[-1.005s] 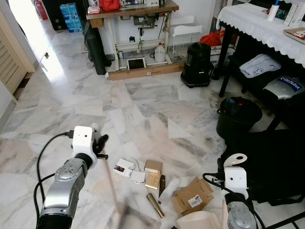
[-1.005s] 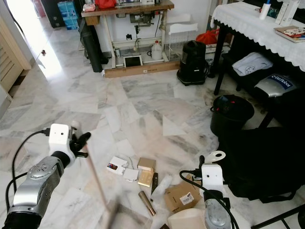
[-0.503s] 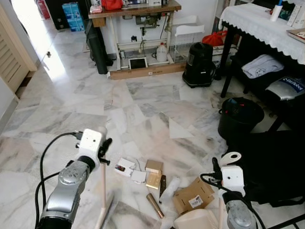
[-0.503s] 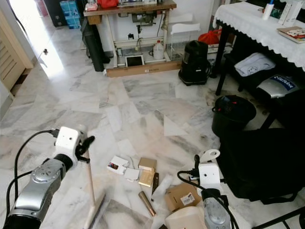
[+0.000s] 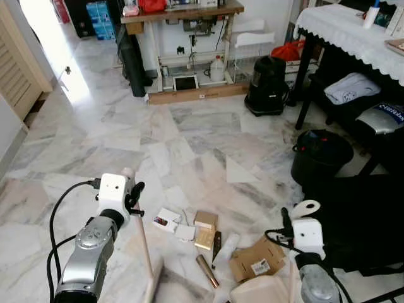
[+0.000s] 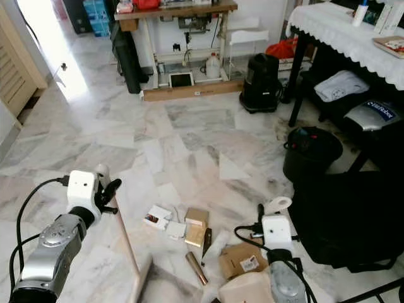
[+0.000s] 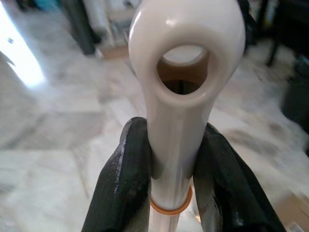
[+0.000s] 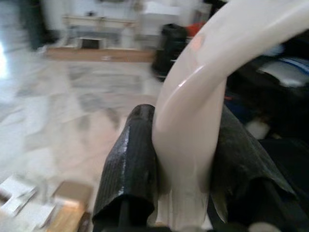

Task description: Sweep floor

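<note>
Swung rightward since earlier, the cream-handled broom [image 5: 144, 243] sits clamped in the left gripper [image 7: 171, 193], near scattered cardboard litter [image 5: 203, 232]; the right gripper [image 8: 186, 193] pinches a cream plastic dustpan handle [image 8: 203, 96].

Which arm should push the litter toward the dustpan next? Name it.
Left. The left pincer grips the broom, whose head sits on the floor just left of the litter. The right pincer is shut on the dustpan beside the pile.
</note>
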Robot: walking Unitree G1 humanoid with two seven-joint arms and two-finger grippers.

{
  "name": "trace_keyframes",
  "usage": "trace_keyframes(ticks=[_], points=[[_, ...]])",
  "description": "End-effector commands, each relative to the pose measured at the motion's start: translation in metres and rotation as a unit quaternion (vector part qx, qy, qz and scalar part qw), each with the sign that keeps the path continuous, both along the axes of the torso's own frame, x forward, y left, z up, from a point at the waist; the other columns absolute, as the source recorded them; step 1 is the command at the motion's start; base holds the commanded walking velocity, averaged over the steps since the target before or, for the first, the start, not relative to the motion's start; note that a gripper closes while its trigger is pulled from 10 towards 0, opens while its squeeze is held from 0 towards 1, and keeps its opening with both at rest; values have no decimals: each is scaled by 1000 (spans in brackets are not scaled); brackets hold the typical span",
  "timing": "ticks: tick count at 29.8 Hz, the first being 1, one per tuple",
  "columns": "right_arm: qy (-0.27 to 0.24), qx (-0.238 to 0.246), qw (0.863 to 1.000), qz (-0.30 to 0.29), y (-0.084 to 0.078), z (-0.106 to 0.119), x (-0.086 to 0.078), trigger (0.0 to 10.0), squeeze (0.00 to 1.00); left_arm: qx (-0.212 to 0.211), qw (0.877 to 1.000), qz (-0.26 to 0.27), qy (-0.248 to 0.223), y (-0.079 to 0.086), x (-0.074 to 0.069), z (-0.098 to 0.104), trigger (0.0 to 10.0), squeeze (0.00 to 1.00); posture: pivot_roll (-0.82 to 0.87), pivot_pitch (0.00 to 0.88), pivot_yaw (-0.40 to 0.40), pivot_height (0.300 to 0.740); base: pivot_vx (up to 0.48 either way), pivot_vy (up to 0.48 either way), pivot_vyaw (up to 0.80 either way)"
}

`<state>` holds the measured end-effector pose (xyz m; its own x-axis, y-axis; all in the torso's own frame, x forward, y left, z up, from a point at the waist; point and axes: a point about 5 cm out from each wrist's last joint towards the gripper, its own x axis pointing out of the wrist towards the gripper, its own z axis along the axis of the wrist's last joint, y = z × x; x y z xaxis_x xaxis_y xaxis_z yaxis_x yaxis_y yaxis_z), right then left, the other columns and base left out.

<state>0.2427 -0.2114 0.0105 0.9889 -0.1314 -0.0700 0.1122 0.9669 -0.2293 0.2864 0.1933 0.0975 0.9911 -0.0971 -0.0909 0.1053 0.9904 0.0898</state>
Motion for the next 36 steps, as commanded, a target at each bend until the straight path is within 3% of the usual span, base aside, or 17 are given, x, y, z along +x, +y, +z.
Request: trace_keyframes(ticks=[1,8,31,36], points=[[-26,12,999,-18,-4,10,5,10000,0,22,999,15,-32,2,-3,7,10000,0,17,0,64,740,0,0,0],[-32,11,999,-19,-4,13,7,10000,0,3,997,27,-66,-3,-6,9,10000,0,18,0,58,740,0,0,0],[-18,8,1000,-13,-1,10,4,10000,0,-6,997,28,-77,-6,-5,8,10000,0,20,0,58,740,0,0,0],[-18,9,1000,-13,0,10,4,10000,0,-9,997,27,-78,-6,-5,8,10000,0,21,0,58,740,-295,0,0]])
